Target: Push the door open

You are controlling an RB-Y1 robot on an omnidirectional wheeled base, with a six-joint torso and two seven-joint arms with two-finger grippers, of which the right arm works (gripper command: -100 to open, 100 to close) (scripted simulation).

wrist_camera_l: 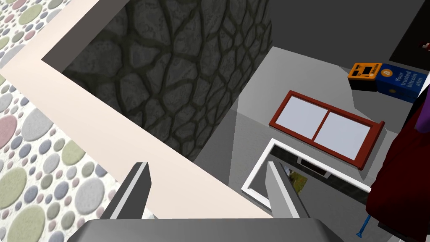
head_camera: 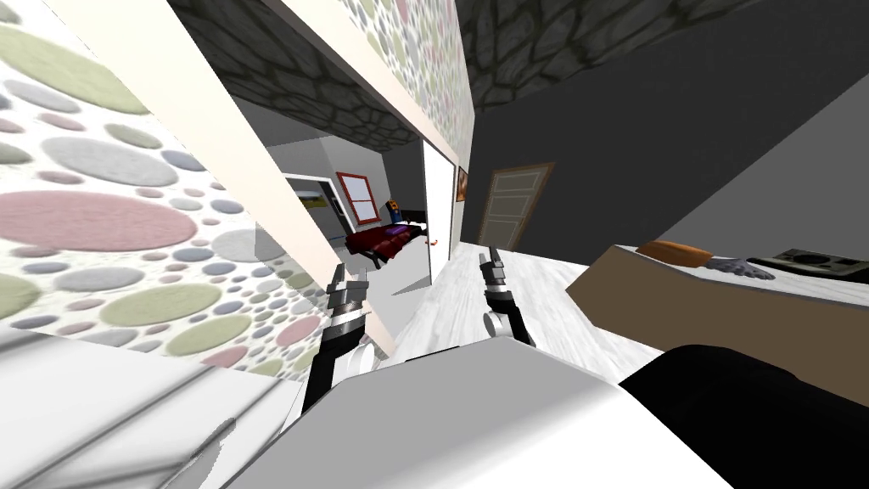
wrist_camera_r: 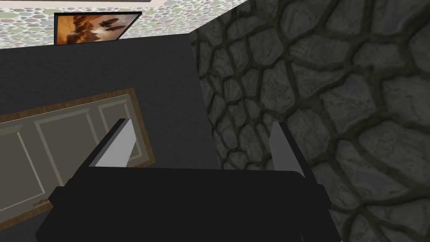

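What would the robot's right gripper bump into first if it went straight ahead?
Probably the dark grey wall, beside the panelled door, far off. Nothing nearer shows ahead of the right gripper, though depth is unclear.

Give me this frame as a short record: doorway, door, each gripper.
doorway: cream door frame in the dotted wall; bedroom with a dark red bed beyond
door: flat white door, standing open at the opening's far side
left gripper: fingers open, near the frame
right gripper: fingers open, facing a brown-framed panelled door
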